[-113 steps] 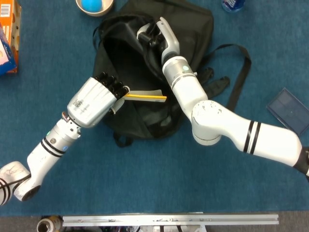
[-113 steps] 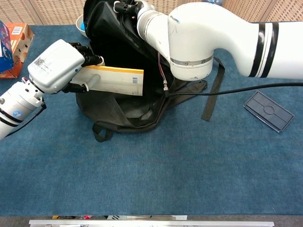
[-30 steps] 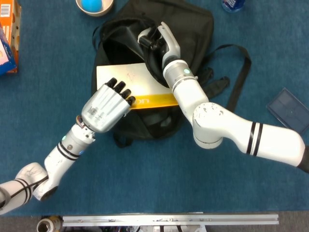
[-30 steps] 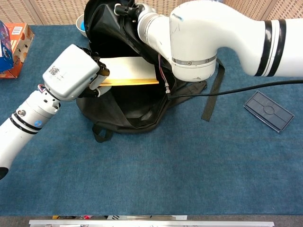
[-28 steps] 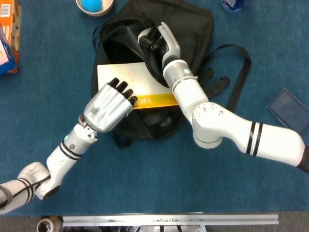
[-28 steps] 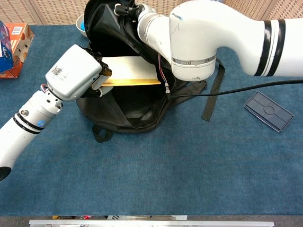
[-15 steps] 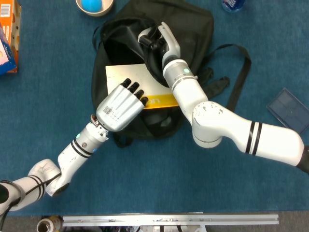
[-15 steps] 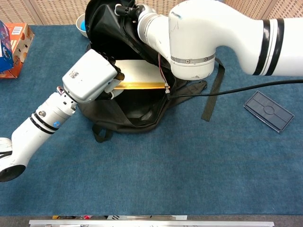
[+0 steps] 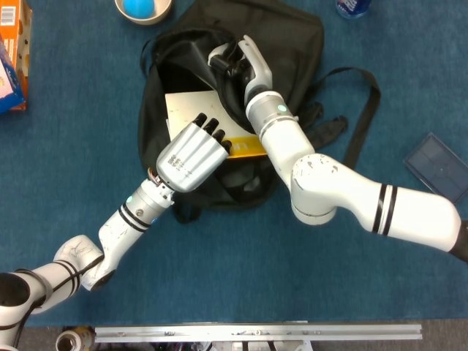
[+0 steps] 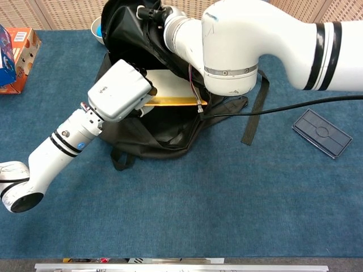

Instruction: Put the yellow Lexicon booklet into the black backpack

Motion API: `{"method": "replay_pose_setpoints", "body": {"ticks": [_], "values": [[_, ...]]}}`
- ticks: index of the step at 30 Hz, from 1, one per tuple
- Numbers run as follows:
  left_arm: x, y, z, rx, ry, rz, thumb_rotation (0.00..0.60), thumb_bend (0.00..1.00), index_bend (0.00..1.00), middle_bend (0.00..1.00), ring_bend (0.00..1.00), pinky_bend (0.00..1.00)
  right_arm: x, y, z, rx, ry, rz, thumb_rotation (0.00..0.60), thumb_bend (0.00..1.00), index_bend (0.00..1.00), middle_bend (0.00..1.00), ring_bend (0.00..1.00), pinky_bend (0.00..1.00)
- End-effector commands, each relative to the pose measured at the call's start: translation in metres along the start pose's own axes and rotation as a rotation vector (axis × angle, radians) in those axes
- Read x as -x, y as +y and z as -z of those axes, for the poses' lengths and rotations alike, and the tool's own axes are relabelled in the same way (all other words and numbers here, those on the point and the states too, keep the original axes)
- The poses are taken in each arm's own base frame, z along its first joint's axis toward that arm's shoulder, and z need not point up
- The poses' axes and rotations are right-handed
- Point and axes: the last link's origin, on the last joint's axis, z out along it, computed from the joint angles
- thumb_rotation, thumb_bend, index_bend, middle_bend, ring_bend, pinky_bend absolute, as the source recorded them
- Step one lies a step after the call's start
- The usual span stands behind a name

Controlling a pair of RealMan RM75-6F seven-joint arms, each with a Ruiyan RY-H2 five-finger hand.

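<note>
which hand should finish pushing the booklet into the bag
Left. The left hand already holds the yellow booklet partway in the black backpack, while the right hand grips the backpack's opening and keeps it open.

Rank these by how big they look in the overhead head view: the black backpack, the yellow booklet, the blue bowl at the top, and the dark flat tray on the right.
1. black backpack
2. yellow booklet, though partly hidden under the left hand
3. dark tray
4. blue bowl; both cut off by the frame edge.

Yellow Lexicon booklet (image 9: 196, 115) lies flat in open black backpack (image 9: 292, 44) mouth.
</note>
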Motion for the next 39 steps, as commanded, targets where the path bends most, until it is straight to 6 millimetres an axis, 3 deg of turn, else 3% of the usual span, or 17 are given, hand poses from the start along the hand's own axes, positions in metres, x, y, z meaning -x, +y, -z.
{"method": "replay_pose_setpoints", "body": {"ticks": [1, 11, 39], "values": [[0.003, -0.001, 0.002, -0.004, -0.013, -0.012, 0.600, 0.27, 0.88, 0.81, 0.65, 0.71, 0.000, 0.000, 0.000, 0.001, 0.000, -0.003, 0.600, 0.97, 0.57, 0.60, 0.61, 0.86], [0.011, -0.002, 0.006, 0.002, -0.044, -0.036, 0.600, 0.27, 0.88, 0.81, 0.65, 0.71, 0.002, -0.002, 0.002, 0.009, -0.013, -0.022, 0.600, 0.97, 0.57, 0.60, 0.61, 0.86], [0.020, 0.015, -0.031, 0.043, -0.106, -0.065, 0.600, 0.27, 0.87, 0.81, 0.64, 0.71, 0.006, -0.002, 0.005, 0.031, -0.033, -0.053, 0.600, 0.96, 0.57, 0.60, 0.61, 0.86]]}}
